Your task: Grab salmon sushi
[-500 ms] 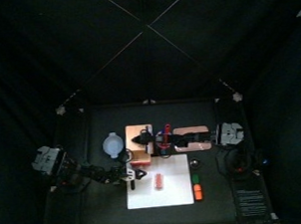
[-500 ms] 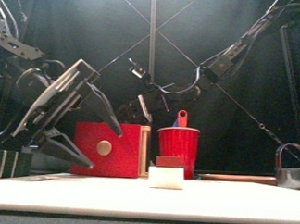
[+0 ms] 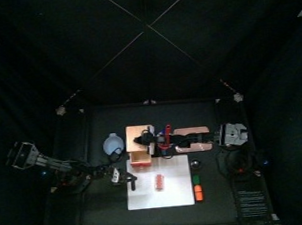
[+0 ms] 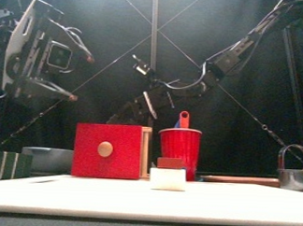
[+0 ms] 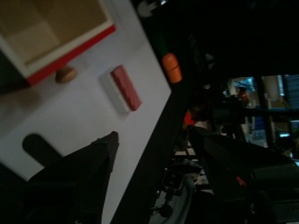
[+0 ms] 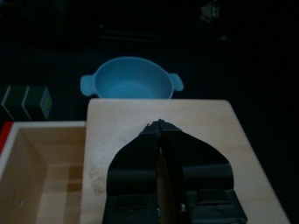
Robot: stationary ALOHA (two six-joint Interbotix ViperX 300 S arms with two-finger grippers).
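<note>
An orange, green-ended toy carrot [image 5: 170,66] lies just off the edge of the white mat [image 3: 174,188]; it also shows in the top view [image 3: 199,192]. The red-topped salmon sushi lies nearer the mat's middle. The front view shows the sushi on white rice [image 4: 170,173]. My left gripper [image 5: 158,175] is open and empty, raised at the table's left side [image 3: 114,174], well apart from the sushi. My right gripper [image 6: 156,129] is shut and empty above the wooden top of the red box.
A red box [image 4: 110,151] with a wooden inside stands left of centre behind the mat. A red cup [image 4: 180,153] stands beside it. A blue pot [image 6: 132,77] sits at the back left. A dark padlock-like object [image 4: 294,171] is at the far right.
My left arm has lifted and pulled back to the left, away from the red box and mat. The right arm and the objects have not moved.
</note>
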